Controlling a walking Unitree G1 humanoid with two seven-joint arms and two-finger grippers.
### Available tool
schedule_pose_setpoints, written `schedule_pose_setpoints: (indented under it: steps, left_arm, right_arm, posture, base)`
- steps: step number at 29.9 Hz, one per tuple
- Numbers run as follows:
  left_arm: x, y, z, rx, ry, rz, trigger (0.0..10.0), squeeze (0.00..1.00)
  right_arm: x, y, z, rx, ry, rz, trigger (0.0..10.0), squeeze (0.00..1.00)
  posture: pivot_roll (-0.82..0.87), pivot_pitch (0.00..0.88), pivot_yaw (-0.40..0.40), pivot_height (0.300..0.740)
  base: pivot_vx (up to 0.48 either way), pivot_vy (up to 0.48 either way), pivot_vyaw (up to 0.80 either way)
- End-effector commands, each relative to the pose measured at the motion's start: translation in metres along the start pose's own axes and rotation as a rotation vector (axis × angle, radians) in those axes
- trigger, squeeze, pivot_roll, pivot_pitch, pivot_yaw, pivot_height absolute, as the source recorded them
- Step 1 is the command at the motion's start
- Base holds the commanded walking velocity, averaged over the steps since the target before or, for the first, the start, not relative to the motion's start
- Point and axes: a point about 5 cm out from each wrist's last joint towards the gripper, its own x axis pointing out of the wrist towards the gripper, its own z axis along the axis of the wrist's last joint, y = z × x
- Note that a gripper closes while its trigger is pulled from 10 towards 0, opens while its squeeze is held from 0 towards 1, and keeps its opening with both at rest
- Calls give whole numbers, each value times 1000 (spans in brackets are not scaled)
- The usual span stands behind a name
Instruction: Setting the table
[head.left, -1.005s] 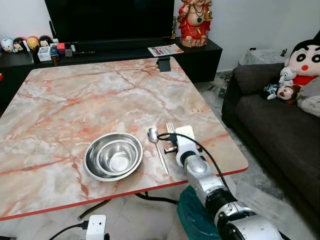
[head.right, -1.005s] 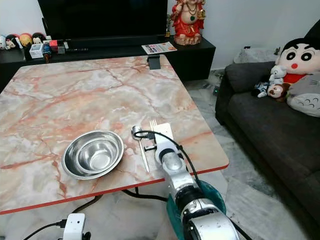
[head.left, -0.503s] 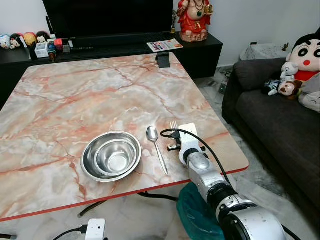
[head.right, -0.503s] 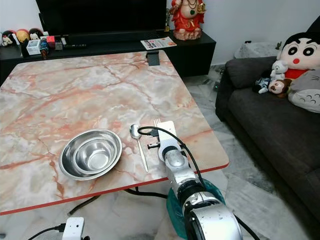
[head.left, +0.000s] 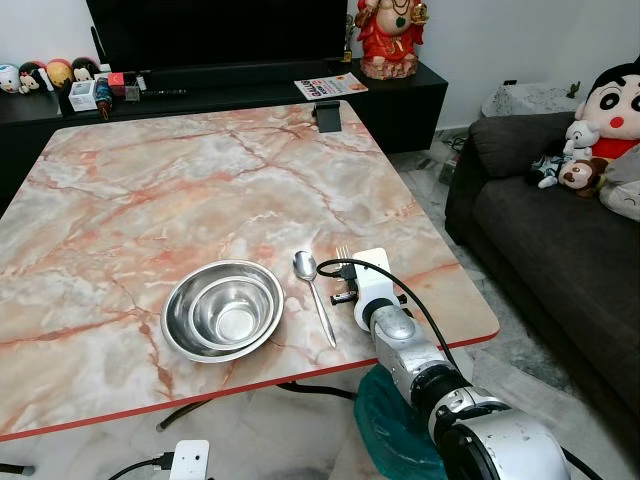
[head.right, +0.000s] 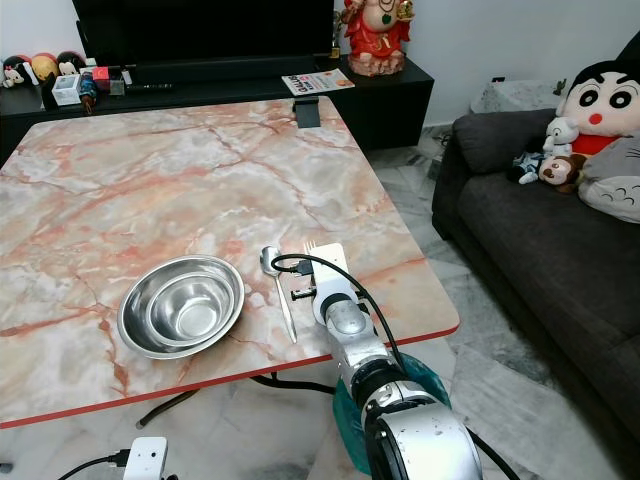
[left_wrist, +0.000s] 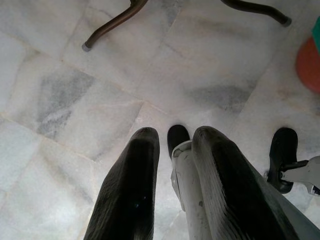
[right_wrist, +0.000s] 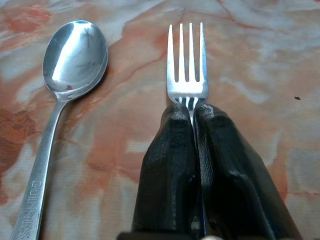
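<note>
1. Since a second ago, little is changing on the table: the bowls, spoon and fork are lying where they were, and the right arm is staying stretched over the near right corner; the small shift of the whole scene is coming from the camera.
2. The right gripper (right_wrist: 192, 112) is resting low over the marble table (head.left: 150, 190) near its right edge, close to the near right corner; its two black fingers (right_wrist: 170, 160) are pressing together on the handle of the fork (right_wrist: 187, 65), whose tines are sticking out past the fingertips and pointing toward the far edge.
3. The spoon (head.left: 314, 293) is lying flat on the table just beside the fork, on its left, parallel to it, bowl end toward the far edge; the two are not touching; lettering is showing on the spoon's handle in the right wrist view.
4. The nested steel bowls (head.left: 224, 310), a smaller one sitting inside a larger one, are standing left of the spoon, near the front edge; the spoon is lying close to the rim, and whether they are touching I cannot tell.
5. The left gripper (left_wrist: 172, 137) is hanging idle over the pale tiled floor (left_wrist: 65, 95), its fingers standing slightly apart with nothing between them.
6. A small dark object (head.left: 327, 118) is standing at the far edge of the table; beyond it, a black TV cabinet (head.left: 400, 105) is carrying a red figurine (head.left: 391, 38); a dark sofa (head.left: 560, 240) with soft toys is running along the right side.
</note>
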Motion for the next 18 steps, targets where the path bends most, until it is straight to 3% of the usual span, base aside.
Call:
schedule_pose_setpoints:
  steps: [1,12,13,14,15,16,18]
  left_arm:
    - [-1,3,-4,2,14,14,10000,0]
    - [-1,2,-6,-5,22,12,10000,0]
    - [-1,2,-6,-6,22,13,10000,0]
    - [-1,2,-6,-6,21,13,10000,0]
    - [-1,2,-5,-7,21,15,10000,0]
    - [-1,2,-5,-7,20,15,10000,0]
    - [-1,2,-5,-6,19,14,10000,0]
  right_arm:
    - [1,2,5,1,-11,9,10000,0]
    - [2,-3,5,23,1,-10,10000,0]
    - [2,-3,6,21,0,-11,10000,239]
    - [2,-3,6,21,0,-10,10000,239]
    - [2,-3,6,20,-1,-9,10000,506]
    - [2,-3,6,20,-2,-10,10000,1000]
    - [2,-4,7,19,-4,-14,10000,1000]
  posture:
    - [33,46,-21,740]
    - [41,44,-27,740]
    - [41,44,-27,740]
    - [41,44,-27,740]
    - [41,44,-27,740]
    - [41,44,-27,740]
    - [41,44,-27,740]
  base:
    - [0,0,0]
    - [0,0,0]
    - [0,0,0]
    - [0,0,0]
    - [0,0,0]
    - [0,0,0]
    - [0,0,0]
